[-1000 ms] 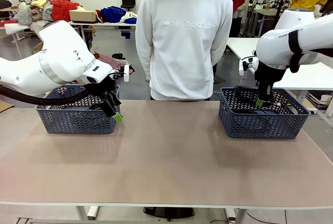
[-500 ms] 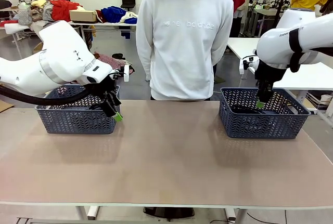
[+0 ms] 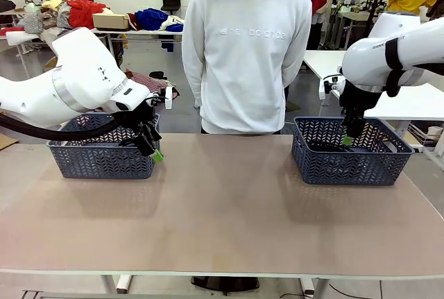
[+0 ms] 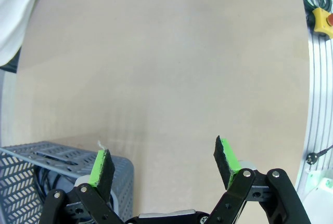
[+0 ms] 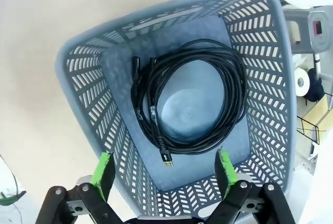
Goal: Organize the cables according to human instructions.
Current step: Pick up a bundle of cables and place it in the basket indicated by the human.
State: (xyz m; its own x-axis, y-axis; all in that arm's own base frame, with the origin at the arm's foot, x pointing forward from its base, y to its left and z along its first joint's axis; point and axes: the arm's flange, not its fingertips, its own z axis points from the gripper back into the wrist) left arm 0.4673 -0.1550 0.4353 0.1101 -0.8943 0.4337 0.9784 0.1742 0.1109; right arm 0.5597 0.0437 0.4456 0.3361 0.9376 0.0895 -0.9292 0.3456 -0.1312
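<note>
A black cable (image 5: 192, 99) lies as a round coil flat on the floor of the right blue-grey basket (image 5: 88, 83), its plug ends at the coil's left side. My right gripper (image 5: 164, 169) hangs open straight above it, touching nothing; in the front view it (image 3: 347, 139) sits just above the basket (image 3: 350, 174). My left gripper (image 3: 151, 148) is open and holds nothing, at the right end of the left basket (image 3: 97, 164). In the left wrist view the gripper (image 4: 164, 161) faces bare tabletop, with black cord (image 4: 44, 182) visible inside the basket (image 4: 31, 156).
A person in a white sweatshirt (image 3: 246, 49) stands at the table's far edge, between the baskets, hands out of sight. The tan tabletop (image 3: 222, 209) stretches between the two baskets. A yellow box with a red button (image 4: 322, 18) sits by the table's metal rail.
My right gripper has opened wider and risen slightly above the right basket; the coil lies loose below it. The left arm has not moved.
</note>
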